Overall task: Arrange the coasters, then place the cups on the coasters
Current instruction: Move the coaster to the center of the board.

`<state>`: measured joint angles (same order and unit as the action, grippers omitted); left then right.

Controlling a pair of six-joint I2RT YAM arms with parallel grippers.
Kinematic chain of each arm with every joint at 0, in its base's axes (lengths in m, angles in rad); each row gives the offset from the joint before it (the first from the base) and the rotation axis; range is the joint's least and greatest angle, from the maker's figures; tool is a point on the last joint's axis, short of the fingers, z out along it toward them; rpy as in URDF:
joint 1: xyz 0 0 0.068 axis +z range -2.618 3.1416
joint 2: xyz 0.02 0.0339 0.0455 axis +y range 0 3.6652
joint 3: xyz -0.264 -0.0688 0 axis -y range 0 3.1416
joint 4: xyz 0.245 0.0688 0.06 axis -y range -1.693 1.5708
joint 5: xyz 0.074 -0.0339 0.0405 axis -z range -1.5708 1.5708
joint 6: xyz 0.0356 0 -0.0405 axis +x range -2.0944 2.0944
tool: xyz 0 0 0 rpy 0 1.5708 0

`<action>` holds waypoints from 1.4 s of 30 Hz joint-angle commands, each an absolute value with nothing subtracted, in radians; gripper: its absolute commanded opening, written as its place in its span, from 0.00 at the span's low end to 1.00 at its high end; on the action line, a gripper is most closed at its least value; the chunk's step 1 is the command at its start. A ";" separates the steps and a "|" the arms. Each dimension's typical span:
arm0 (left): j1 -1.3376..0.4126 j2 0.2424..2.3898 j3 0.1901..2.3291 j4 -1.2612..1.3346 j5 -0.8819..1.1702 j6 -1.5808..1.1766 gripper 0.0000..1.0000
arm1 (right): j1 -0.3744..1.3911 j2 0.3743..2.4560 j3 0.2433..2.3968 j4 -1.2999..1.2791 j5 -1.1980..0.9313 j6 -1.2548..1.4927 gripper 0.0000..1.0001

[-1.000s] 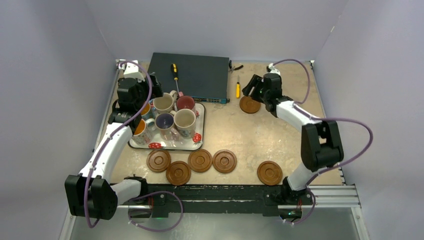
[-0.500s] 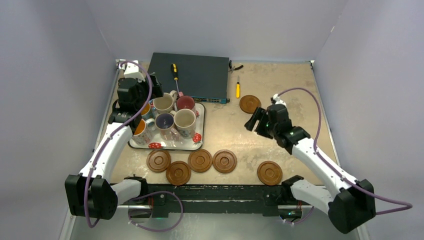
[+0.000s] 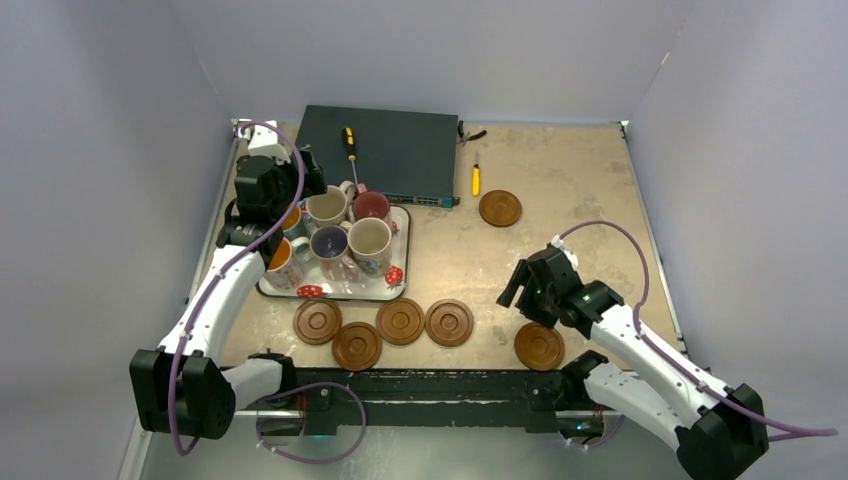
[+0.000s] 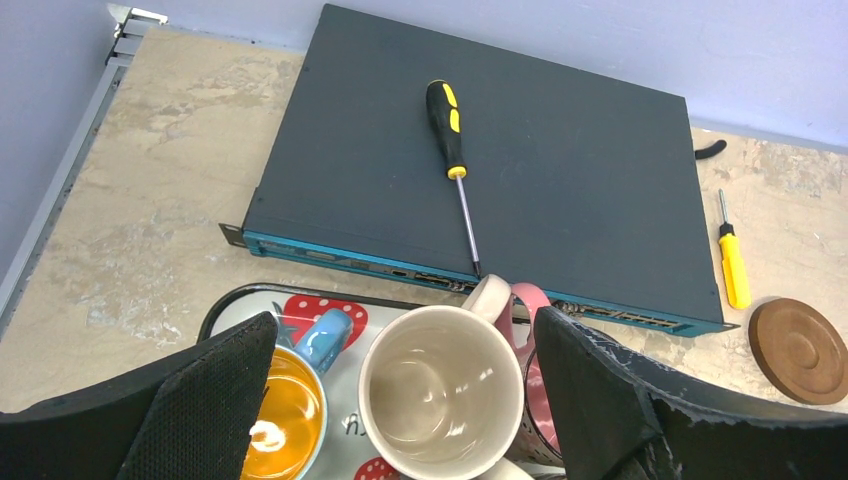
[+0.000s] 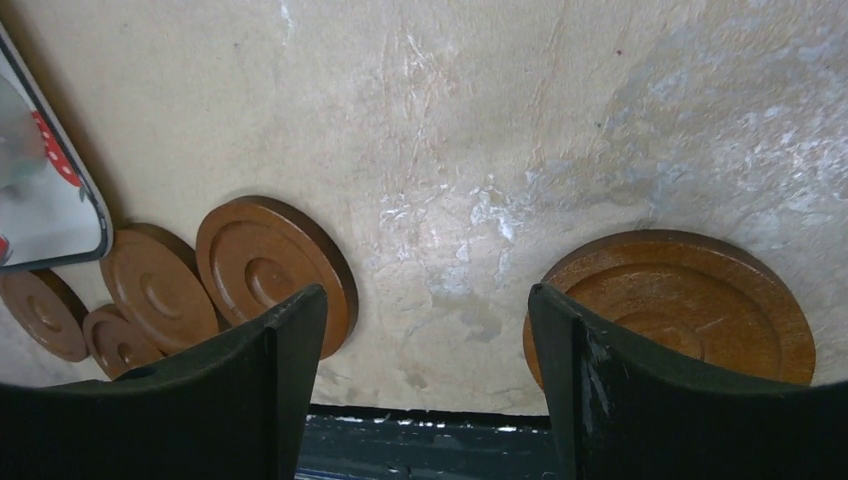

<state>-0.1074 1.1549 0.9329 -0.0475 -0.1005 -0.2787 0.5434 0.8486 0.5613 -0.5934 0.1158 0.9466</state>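
Round grooved wooden coasters (image 3: 400, 322), glossy ceramic cups (image 3: 369, 243), mottled beige table (image 3: 560, 180)

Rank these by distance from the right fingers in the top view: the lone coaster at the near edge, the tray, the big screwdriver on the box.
1. lone coaster: just near-right of the right fingers, by the near edge.
2. tray: to the left, mid-table.
3. big screwdriver: far back left, lying on the box.

Right gripper (image 3: 522, 290) just beyond the near-edge coaster (image 3: 540, 347), four coasters (image 3: 400, 321) in a cluster beside the tray (image 3: 395, 276) of cups (image 3: 369, 243)
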 commanded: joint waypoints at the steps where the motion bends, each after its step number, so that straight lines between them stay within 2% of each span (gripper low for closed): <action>1: -0.112 1.144 0.942 -0.035 -0.086 -0.303 0.94 | 0.573 0.889 0.526 -0.619 0.111 1.020 0.78; 9: -0.121 1.136 0.942 -0.032 -0.056 -0.321 0.94 | 0.623 0.935 0.529 -0.622 0.140 1.084 0.87; 27: -0.174 1.125 0.960 -0.057 -0.087 -0.305 0.94 | 0.681 1.022 0.521 -0.580 0.255 1.166 0.88; 33: -0.174 1.127 0.954 -0.048 -0.092 -0.303 0.94 | 0.681 0.976 0.486 -0.344 0.274 1.128 0.81; 36: -0.175 1.136 0.951 -0.051 -0.111 -0.296 0.94 | 0.681 1.037 0.483 -0.264 0.289 1.127 0.74; 42: -0.174 1.143 0.940 -0.042 -0.120 -0.295 0.94 | 0.681 1.197 0.587 -0.183 0.367 1.039 0.69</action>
<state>-0.1673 1.1515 0.9329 -0.0723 -0.1017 -0.3031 0.6788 1.1286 0.4984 -0.2626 0.2611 1.1057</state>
